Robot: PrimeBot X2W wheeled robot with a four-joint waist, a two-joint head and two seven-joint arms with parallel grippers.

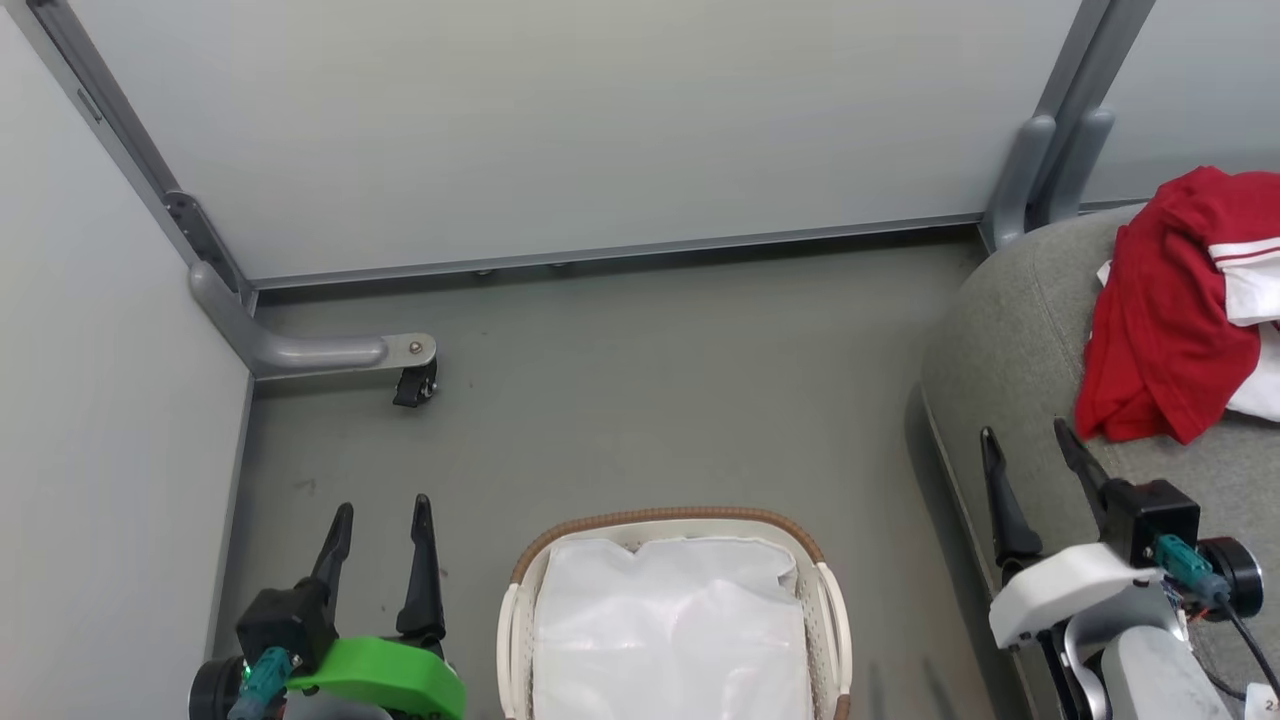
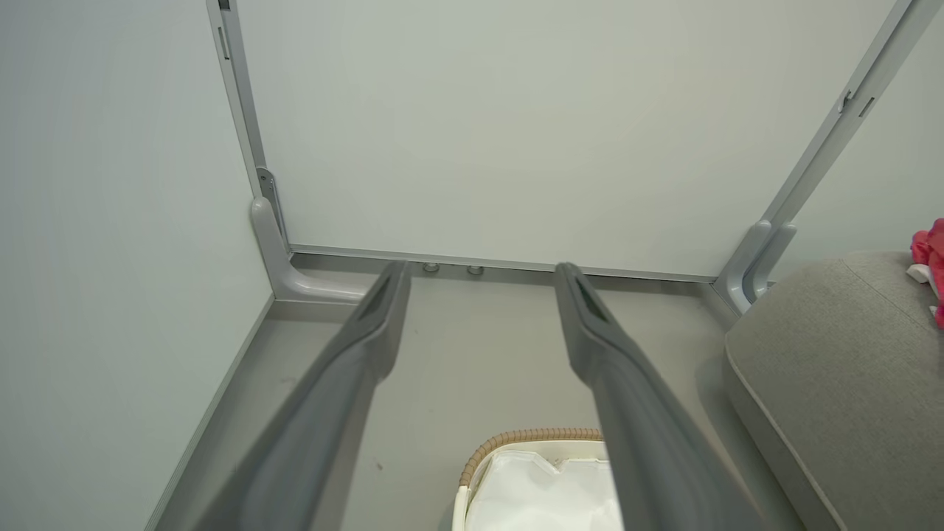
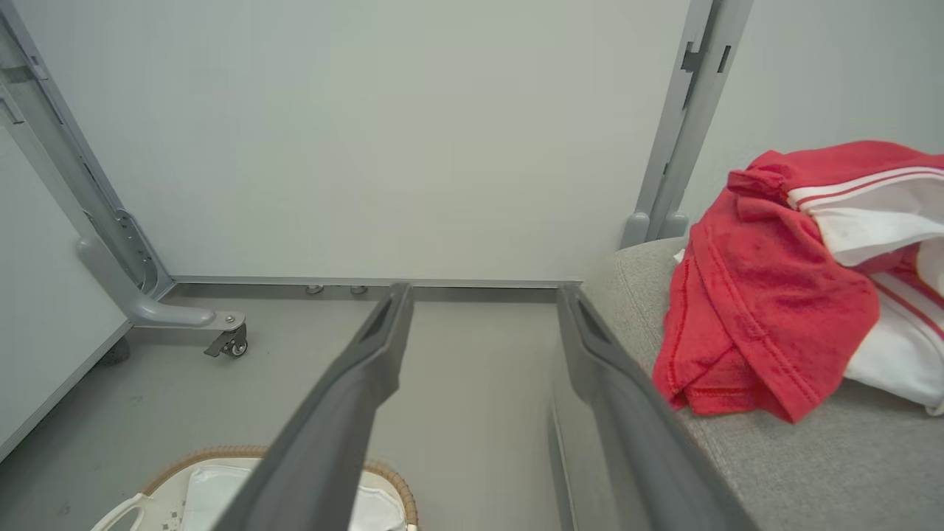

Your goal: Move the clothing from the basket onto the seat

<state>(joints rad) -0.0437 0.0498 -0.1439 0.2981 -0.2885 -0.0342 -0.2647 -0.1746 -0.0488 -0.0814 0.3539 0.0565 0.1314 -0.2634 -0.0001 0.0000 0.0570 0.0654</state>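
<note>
Grey floor [image 1: 650, 400], clothing [image 1: 1160, 320] on seat [image 1: 1010, 340], liner [image 1: 670, 630] in basket [image 1: 660, 515], left pincer [image 1: 384, 502] and right pincer [image 1: 1024, 427] spread, empty

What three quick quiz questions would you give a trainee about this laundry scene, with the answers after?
1. True or false: the clothing lies on the seat.
2. What shows inside the basket? A. red garments B. white liner C. shoes
3. Fill in: the left tool and the right tool both stand ____, holding nothing.
Key: 1 true; 2 B; 3 open.
</note>
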